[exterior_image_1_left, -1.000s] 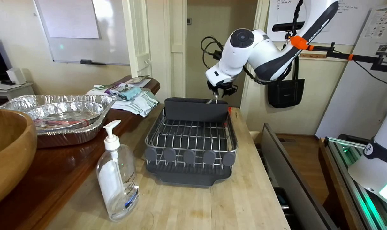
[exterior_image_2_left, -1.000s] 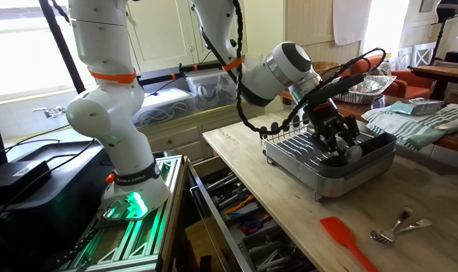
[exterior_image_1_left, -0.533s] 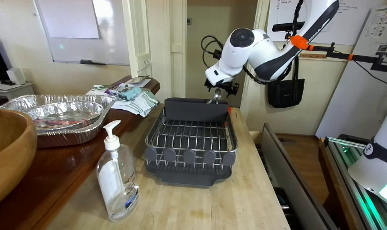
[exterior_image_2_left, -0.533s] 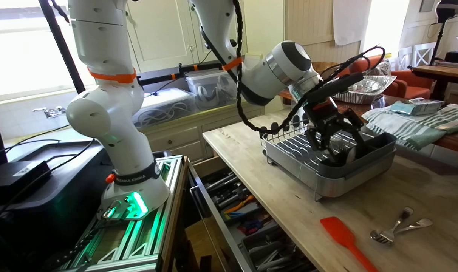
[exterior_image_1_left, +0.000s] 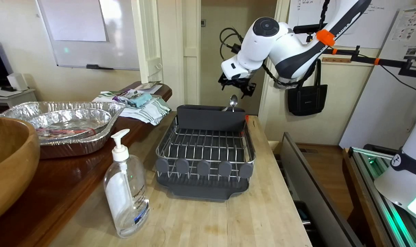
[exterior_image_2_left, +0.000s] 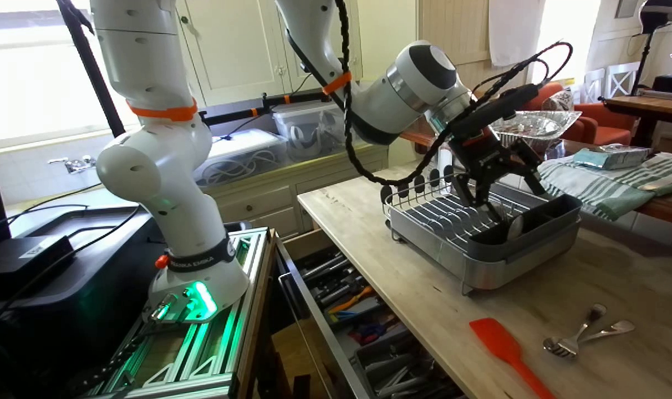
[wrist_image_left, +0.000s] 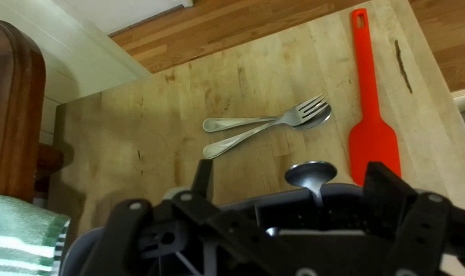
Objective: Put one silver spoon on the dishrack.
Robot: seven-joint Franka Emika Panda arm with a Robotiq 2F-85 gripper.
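Observation:
A silver spoon (exterior_image_1_left: pixel 233 100) stands bowl-up in the dark cutlery holder (exterior_image_1_left: pixel 208 118) at one end of the dishrack (exterior_image_1_left: pixel 203 190). In the wrist view this spoon (wrist_image_left: pixel 312 174) leans over the holder's rim, its lower handle lost in the dark inside. My gripper (exterior_image_2_left: pixel 518 204) is open just above the holder; in the wrist view its fingers stand wide to both sides of the spoon, touching nothing. Another shiny utensil (exterior_image_1_left: pixel 225 108) pokes up beside it. On the counter a fork (wrist_image_left: pixel 294 116) lies crossed over a second spoon (wrist_image_left: pixel 320 119).
A red spatula (exterior_image_2_left: pixel 499 338) lies on the counter near the rack. Beyond the counter edge a drawer full of utensils (exterior_image_2_left: pixel 341 299) is pulled out. A pump bottle (exterior_image_1_left: pixel 127 195), foil trays (exterior_image_1_left: pixel 91 145) and a wooden bowl (exterior_image_1_left: pixel 12 164) stand on the rack's far side from my arm.
The fingers have spread and let go of the spoon, which turned a little and stays standing in the holder. My gripper has since risen clear of it.

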